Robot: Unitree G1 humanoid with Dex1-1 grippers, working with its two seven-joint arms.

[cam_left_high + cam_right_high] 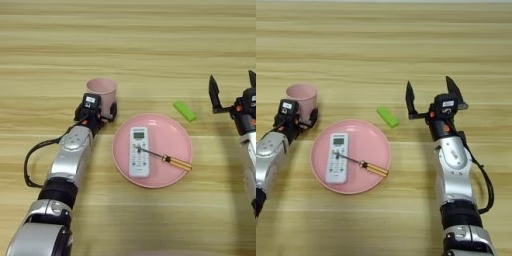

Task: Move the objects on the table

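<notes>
left gripper [100, 111] sits at the near side of the pink cup [103, 89], and from my seat its black fingers look set against the cup's lower wall on either side; whether they actually squeeze it, i cannot tell. the cup stands upright on the table [130, 45], mouth up, at the left of the scene, just beyond the upper left edge of the plate [175, 135]. my left arm runs down from there to the bottom left corner, with a black cable looping out beside it.

moving right, the big round pink plate lies flat near the middle. the white remote [139, 152] rests on it, left of centre, lengthways, its small screen at the far end and its buttons below. the screwdriver [165, 158] lies slanted on the plate, its thin shaft tip over the remote's middle and its amber handle pointing toward the plate's near right rim.

just past the plate's upper right edge a small green block [387, 116] lies flat on the wood, apart from the plate.

further right, the right gripper [431, 95] is held above the table, its two black fingers [410, 100] spread wide and pointing away from me, gripping nothing. it is near the green block but not touching it, and the arm runs down to the bottom edge.
</notes>
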